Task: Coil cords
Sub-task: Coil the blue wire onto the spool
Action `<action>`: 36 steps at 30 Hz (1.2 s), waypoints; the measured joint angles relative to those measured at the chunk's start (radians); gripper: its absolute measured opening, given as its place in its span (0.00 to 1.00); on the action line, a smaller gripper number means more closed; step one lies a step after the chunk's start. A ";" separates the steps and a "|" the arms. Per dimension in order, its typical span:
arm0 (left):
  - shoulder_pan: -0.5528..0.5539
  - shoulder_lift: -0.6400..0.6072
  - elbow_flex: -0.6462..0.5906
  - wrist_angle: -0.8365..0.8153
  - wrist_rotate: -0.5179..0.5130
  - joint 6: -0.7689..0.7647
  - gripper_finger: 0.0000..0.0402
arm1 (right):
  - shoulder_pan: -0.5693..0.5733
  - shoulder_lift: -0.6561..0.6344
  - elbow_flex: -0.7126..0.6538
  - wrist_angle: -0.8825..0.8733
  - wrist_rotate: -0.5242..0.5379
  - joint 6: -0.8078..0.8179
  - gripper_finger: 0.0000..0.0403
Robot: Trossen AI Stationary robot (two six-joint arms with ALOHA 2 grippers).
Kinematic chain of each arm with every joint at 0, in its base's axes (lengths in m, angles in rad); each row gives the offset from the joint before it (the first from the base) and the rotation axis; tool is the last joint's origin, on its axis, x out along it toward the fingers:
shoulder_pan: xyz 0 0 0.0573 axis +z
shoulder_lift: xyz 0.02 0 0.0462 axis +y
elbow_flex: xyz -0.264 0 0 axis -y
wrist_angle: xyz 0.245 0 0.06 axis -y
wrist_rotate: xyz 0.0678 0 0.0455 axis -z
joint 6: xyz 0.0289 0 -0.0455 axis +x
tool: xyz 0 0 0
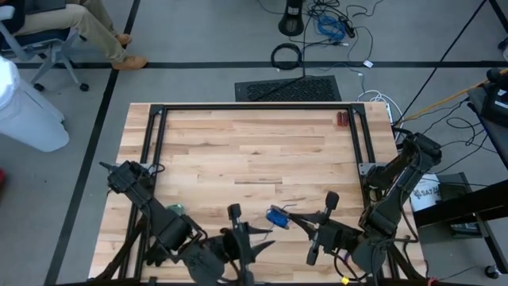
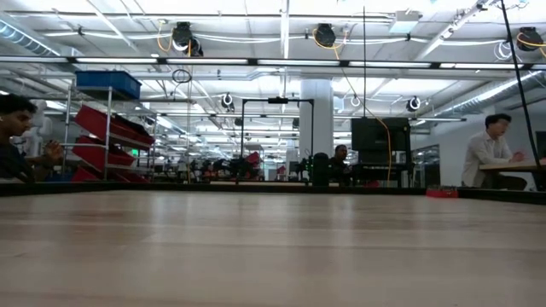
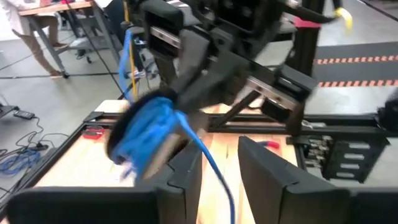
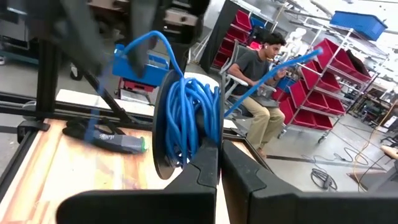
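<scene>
Basically the blue cord (image 1: pixel 277 217) is a small round bundle held up off the wooden table (image 1: pixel 254 151), near the near edge, about mid-width. Right gripper (image 1: pixel 287 218) is clamped on it: right wrist view shows the two dark fingers (image 4: pixel 208 168) closed together around the bottom of the coil (image 4: pixel 186 124), loops standing upright, one loose loop arching over the top and a tail running off toward the room. Left gripper (image 1: pixel 252 231) sits just beside the bundle on its left side, also at the near edge; left wrist view shows its fingers (image 3: pixel 186 171) apart with a clear gap, the coil (image 3: pixel 146 134) just ahead of them, thin blue tail (image 3: pixel 217 174) dropping down between the fingers, not gripped. Small red object (image 1: pixel 341 120) lies at the far right corner of the table. Low view shows only bare tabletop (image 2: pixel 273 247) and the room behind, people seated on both sides. Seated person (image 4: pixel 258 74) also visible past the coil in the right wrist view.
</scene>
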State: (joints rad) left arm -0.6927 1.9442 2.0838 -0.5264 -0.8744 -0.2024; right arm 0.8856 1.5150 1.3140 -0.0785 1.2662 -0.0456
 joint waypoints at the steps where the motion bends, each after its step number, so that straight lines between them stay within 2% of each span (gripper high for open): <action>1: -0.006 0.001 0.000 -0.005 0.003 0.000 0.28 | 0.000 -0.001 0.000 0.000 0.000 0.000 0.00; 11: -0.063 0.007 0.000 -0.006 0.001 -0.001 0.29 | 0.008 -0.004 0.000 0.000 0.026 -0.001 0.00; 18: -0.063 0.029 0.000 0.015 -0.016 -0.028 0.29 | 0.016 -0.007 0.000 0.000 0.058 -0.003 0.00; 25: -0.107 0.092 0.000 0.017 -0.067 -0.034 0.29 | 0.058 -0.029 0.000 0.000 0.081 -0.018 0.00; 31: -0.174 0.148 0.000 0.009 -0.165 -0.060 0.30 | 0.104 -0.037 0.000 0.005 0.167 -0.044 0.00; 36: -0.215 0.153 -0.001 0.016 -0.211 -0.054 0.30 | 0.133 -0.038 0.000 0.094 0.179 -0.124 0.00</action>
State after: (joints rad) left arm -0.9081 2.0972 2.0830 -0.5108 -1.0849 -0.2568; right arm 1.0187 1.4769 1.3140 0.0155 1.4452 -0.1695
